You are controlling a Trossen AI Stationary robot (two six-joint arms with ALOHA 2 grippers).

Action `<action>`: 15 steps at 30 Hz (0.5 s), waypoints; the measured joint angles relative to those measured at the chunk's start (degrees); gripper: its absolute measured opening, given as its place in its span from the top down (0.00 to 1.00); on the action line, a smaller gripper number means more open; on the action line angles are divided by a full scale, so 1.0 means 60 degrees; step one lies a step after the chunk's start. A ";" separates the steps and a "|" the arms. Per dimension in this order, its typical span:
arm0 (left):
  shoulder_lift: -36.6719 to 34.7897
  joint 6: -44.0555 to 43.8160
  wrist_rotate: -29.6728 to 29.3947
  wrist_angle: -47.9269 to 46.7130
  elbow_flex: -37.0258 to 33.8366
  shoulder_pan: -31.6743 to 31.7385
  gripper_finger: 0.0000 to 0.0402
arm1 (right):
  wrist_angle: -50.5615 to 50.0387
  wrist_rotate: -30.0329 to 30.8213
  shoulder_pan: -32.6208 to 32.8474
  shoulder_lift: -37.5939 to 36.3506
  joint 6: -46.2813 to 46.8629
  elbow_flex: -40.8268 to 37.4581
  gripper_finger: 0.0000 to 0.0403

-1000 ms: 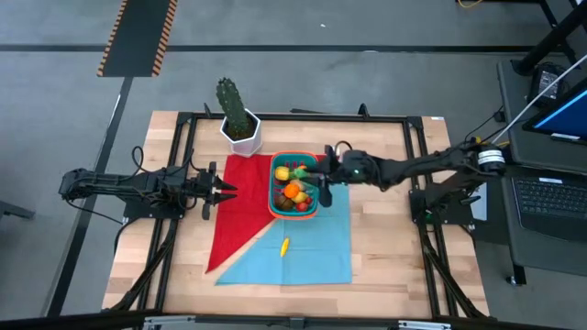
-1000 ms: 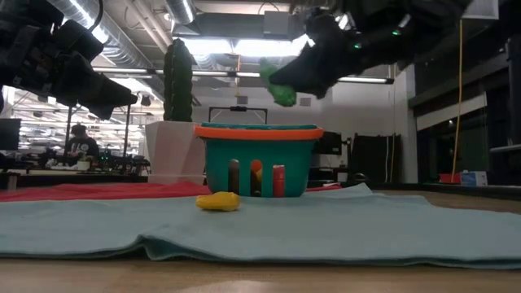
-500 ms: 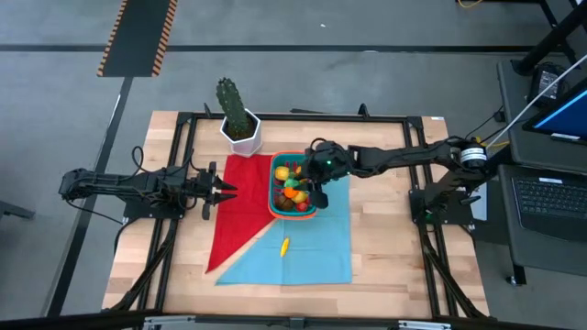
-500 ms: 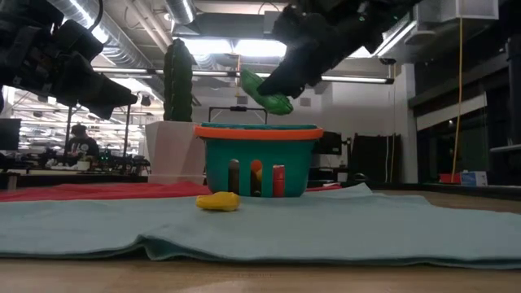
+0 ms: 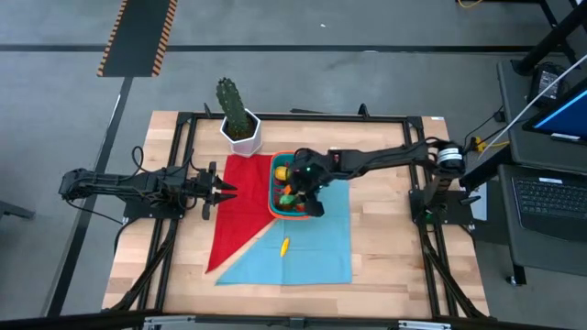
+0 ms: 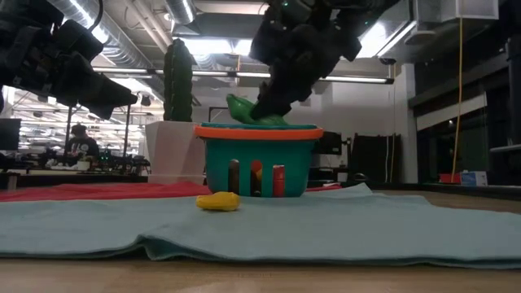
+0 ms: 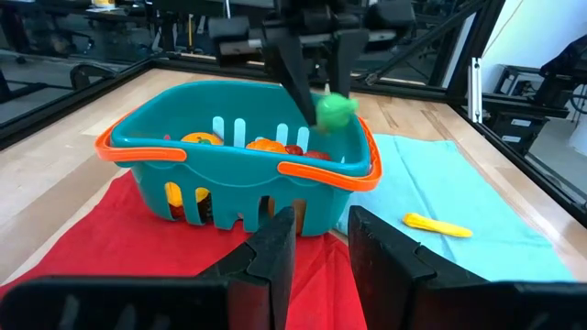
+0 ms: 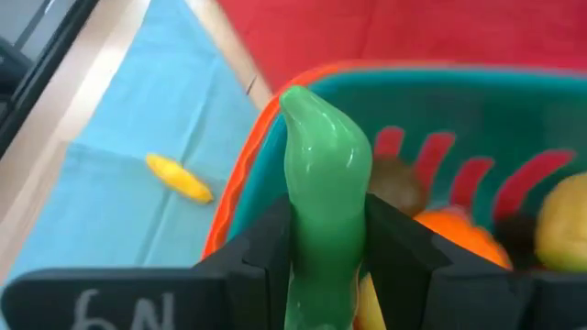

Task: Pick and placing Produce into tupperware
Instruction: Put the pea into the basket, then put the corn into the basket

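The right tool (image 8: 323,275) grips a green piece (image 8: 321,183) and holds it just above the rim of the tupperware (image 5: 275,203), which sits on the table (image 5: 385,247) where the red cloth (image 5: 240,202) meets the blue cloth (image 5: 321,243). Inside lie orange, yellow and red produce (image 7: 266,145). A yellow piece (image 5: 285,245) lies on the blue cloth near the tupperware. The left tool (image 5: 220,191) waits over the table's left side, fingers nearly together, holding nothing. A cactus (image 5: 235,108) stands behind.
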 joint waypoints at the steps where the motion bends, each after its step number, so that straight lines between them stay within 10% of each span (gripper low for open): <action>1: 0.0001 0.0004 0.0000 0.0000 0.0000 0.0001 0.76 | -0.0167 -0.0002 0.0063 0.0074 0.0000 0.0065 0.71; 8: 0.0001 0.0004 0.0000 0.0000 0.0000 -0.0001 0.76 | -0.0208 0.0002 0.0242 0.0208 0.0105 0.0175 0.71; 15: 0.0002 0.0004 0.0000 0.0000 0.0000 -0.0001 0.76 | -0.0210 0.0035 0.0224 0.0208 0.0777 0.0175 0.41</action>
